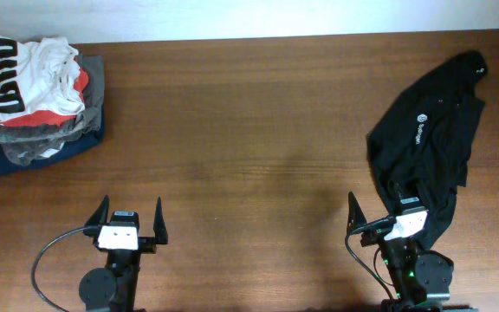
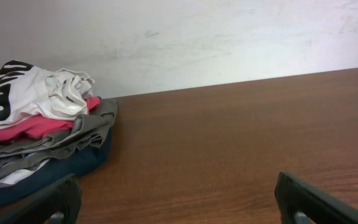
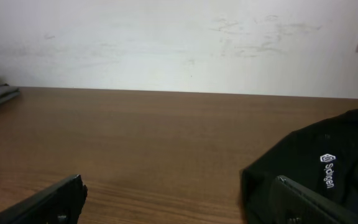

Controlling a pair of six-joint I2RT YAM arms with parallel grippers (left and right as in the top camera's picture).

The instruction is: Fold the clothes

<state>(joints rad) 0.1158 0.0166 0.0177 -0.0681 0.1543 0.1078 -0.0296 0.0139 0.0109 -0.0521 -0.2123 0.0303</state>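
right fingers (image 1: 352, 215): one indistinct against black T-shirt (image 1: 444, 130) overhead | logo text (image 1: 421, 126): unreadable | garment pile (image 2: 36, 143): cropped left, wrist view

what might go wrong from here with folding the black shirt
The black T-shirt lies bunched at the table's right side. Its lower part lies well below one finger of the open right gripper, so a grab there may pinch several layers or snag. The open left gripper sits far from it, so dragging the shirt over could twist it further.
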